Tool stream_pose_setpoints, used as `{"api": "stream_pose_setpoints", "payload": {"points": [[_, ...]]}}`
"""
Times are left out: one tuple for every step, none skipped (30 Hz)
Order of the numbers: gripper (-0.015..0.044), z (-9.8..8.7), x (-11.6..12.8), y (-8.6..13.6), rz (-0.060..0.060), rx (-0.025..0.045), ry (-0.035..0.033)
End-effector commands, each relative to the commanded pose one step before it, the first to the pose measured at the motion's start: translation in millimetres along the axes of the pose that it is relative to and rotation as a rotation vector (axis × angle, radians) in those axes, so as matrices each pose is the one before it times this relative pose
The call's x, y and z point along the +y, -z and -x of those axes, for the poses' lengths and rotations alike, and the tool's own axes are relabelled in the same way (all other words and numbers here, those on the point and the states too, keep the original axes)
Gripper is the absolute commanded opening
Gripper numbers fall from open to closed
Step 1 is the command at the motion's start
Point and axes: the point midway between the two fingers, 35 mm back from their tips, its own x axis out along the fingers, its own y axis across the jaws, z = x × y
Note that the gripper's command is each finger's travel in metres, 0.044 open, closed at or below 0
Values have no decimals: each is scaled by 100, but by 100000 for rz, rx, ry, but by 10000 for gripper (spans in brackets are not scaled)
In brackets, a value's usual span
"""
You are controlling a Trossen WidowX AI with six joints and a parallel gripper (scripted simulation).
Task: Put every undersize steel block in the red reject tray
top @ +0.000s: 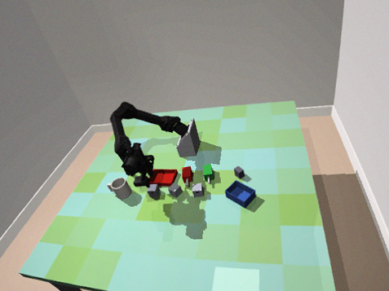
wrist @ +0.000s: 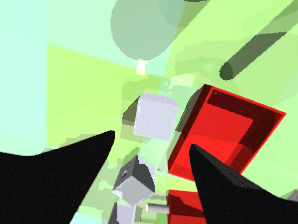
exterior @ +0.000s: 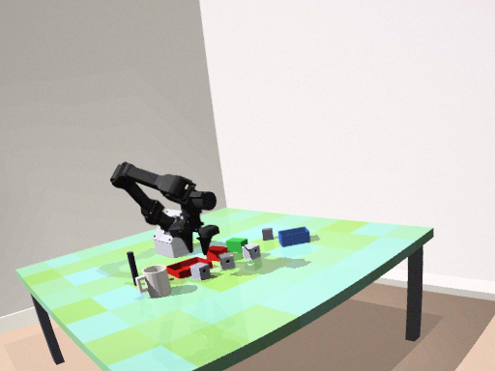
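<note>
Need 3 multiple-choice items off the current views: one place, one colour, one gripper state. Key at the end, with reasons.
1. Where is the mug?
A) inside the blue bin
B) beside the red tray
C) on the floor

2. What colour is the block-shaped handle next to the red one?
A) yellow
B) white
C) green

3. How is the gripper?
A) open, holding nothing
B) shut on the mug
C) shut on a steel block

Key:
1 B: the mug stands on the table near the red tray.
2 C: the green gauge sits beside the red gauge.
3 A: the fingers of the gripper stand apart with nothing between them.
</note>
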Motion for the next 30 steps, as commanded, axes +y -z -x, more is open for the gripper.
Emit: {"api": "stream_pose_setpoints", "payload": {"points": [[325,-229,17,-407,-3863,-600,-260],[325,-153,17,4,-2,15,-1],[325,-161,17,4,-2,14,-2],[325,-163,16,4,-2,13,-2],[325,-163,15,4,-2,12,-2],[325,-163,15,3,-2,11,-2],[325,-163,14,3,-2,10,-2],[325,-163,13,3,-1,9,-2],[325,-163,11,3,-1,8,-2],[325,-167,11,2,-1,7,-2],[325,-167,10,2,-1,6,-1],[325,-167,9,2,-1,5,-1],[325,-166,8,2,-1,4,-1],[325,-166,7,3,-1,3,-1],[325,-166,6,3,-1,2,-1],[325,-166,5,2,-1,1,-1],[325,-166,4,2,-1,0,-1],[325,-166,3,1,-1,-1,-1],[325,-166,2,1,-1,-2,-1],[325,-166,1,1,-1,-3,-1],[325,-166,0,1,-1,-4,-1],[325,-165,-1,1,0,-5,-1],[325,-165,-1,0,0,-6,0],[325,-165,-2,0,0,-8,0],[325,-165,-3,0,0,-9,0],[325,-165,-4,0,0,-10,0],[325,-164,-5,-1,0,-11,0],[325,-164,-6,-1,0,-12,0],[325,-164,-7,-1,0,-13,0],[325,-164,-8,-1,0,-14,1]]}}
